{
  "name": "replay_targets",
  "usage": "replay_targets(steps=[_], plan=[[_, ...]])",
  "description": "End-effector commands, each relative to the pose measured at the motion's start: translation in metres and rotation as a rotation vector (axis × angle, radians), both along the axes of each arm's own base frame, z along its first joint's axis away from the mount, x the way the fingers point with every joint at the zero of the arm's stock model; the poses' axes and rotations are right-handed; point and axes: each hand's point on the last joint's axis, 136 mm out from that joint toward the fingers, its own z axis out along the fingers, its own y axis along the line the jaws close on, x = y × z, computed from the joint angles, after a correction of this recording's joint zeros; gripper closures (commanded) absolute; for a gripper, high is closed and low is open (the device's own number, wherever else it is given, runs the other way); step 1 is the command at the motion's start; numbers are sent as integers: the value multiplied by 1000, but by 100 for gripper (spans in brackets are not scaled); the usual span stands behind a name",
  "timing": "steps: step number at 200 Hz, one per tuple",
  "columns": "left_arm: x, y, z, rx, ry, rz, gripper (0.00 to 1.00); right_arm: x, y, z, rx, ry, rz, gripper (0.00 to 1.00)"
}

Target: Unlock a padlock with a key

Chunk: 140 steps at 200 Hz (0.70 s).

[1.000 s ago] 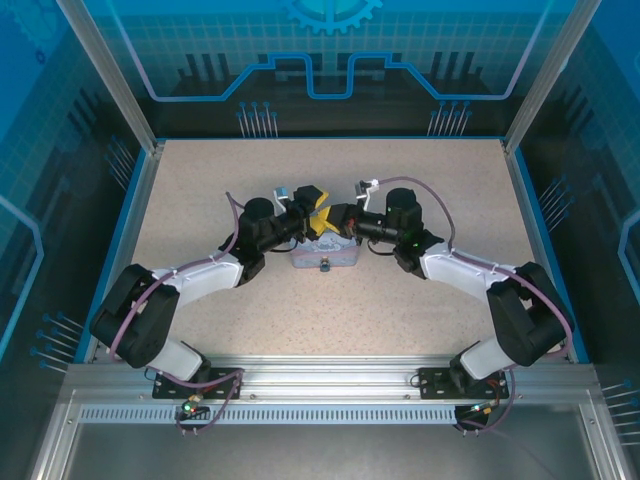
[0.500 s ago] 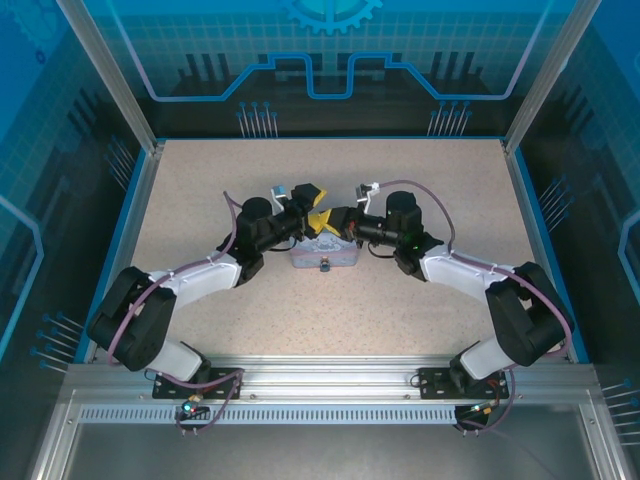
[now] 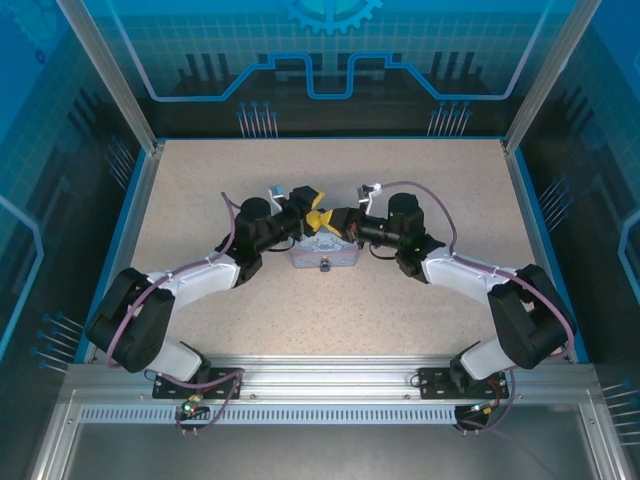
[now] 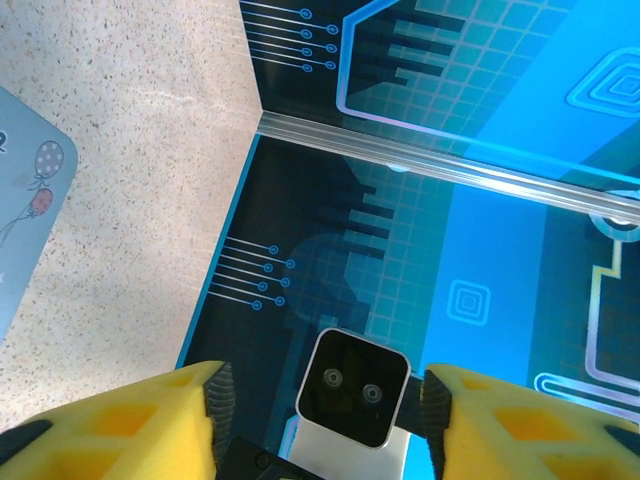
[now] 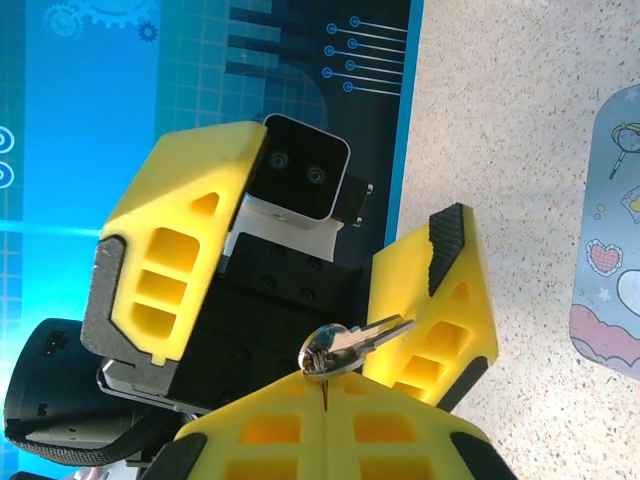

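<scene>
In the right wrist view my right gripper [image 5: 328,380] is shut on the key [image 5: 345,345], a small silvery key pinched by its head at the yellow fingertips. Its blade points at one yellow finger [image 5: 440,300] of the left gripper. In the left wrist view my left gripper [image 4: 320,405] stands open, nothing between its pads, the right wrist's camera [image 4: 355,385] showing in the gap. From above, both grippers [image 3: 316,216] [image 3: 338,218] meet tip to tip over the lavender tin [image 3: 325,252]. The small dark padlock [image 3: 325,266] sits at the tin's near side.
The speckled tabletop [image 3: 330,310] spreads around the tin. Blue patterned walls [image 3: 330,70] close off the back and sides. A metal rail [image 3: 320,375] runs along the near edge by the arm bases.
The left gripper's jaws have narrowed. Both grippers have shifted slightly over the tin, and the right one still holds the key.
</scene>
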Motion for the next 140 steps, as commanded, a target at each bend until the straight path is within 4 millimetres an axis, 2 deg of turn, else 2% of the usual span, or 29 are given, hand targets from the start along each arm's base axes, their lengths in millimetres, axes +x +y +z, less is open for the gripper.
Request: replay_targets(steps=[1, 73, 140], plan=[[-1, 7, 28, -34, -80, 22, 51, -1, -4, -6, -12, 17, -12, 100], [-1, 7, 26, -23, -79, 21, 66, 0, -4, -6, -11, 17, -14, 100], [-2, 8, 22, -6, -70, 25, 84, -1, -5, -3, -11, 13, -14, 100]])
